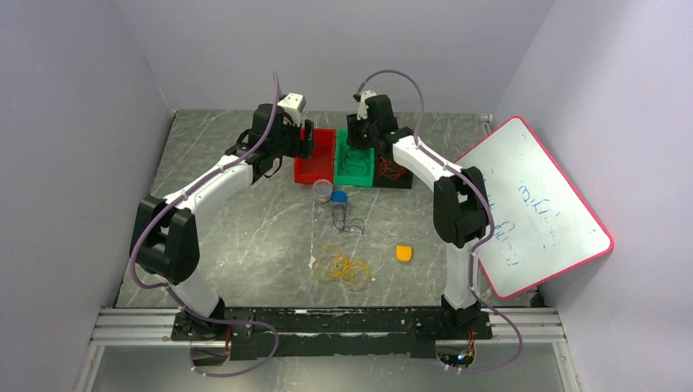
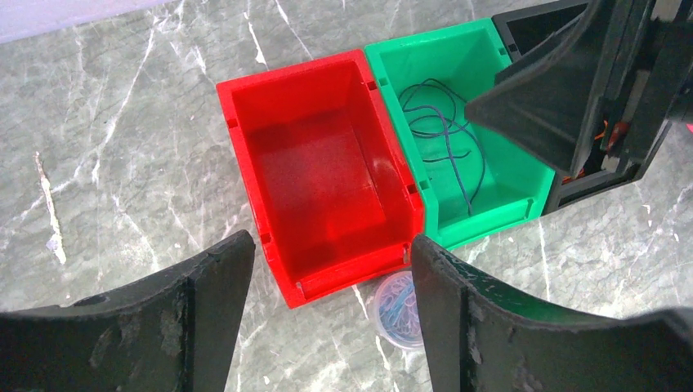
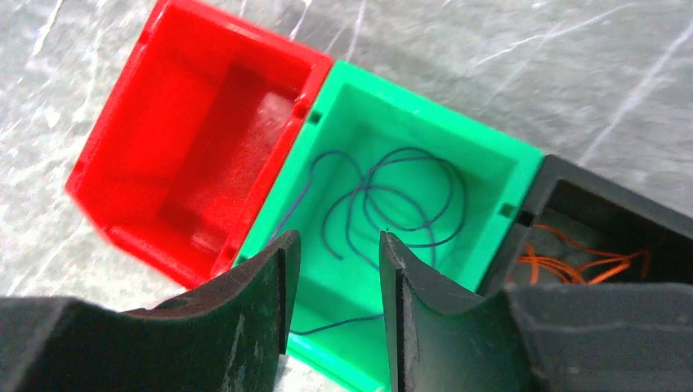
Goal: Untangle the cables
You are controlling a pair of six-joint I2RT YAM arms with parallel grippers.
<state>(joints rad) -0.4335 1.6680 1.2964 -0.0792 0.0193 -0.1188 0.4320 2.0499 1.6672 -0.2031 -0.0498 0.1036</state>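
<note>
A dark purple-black cable (image 3: 392, 196) lies coiled in the green bin (image 3: 425, 102). Red-orange cables (image 3: 572, 261) sit in the black bin (image 3: 609, 189) beside it. My right gripper (image 3: 337, 241) hangs open just above the green bin, nothing pinched between its fingers. My left gripper (image 2: 331, 245) is open over the left edge of the empty red bin (image 2: 248, 163). On the table lie a loose tangle of yellow-orange cables (image 1: 343, 265) and a smaller dark tangle (image 1: 343, 216), apart from both grippers.
A small clear cup of clips (image 2: 396, 306) stands right in front of the red bin, a blue lid (image 1: 339, 196) next to it. An orange block (image 1: 403, 253) lies right of the yellow tangle. A pink-rimmed whiteboard (image 1: 531, 204) leans at the right wall.
</note>
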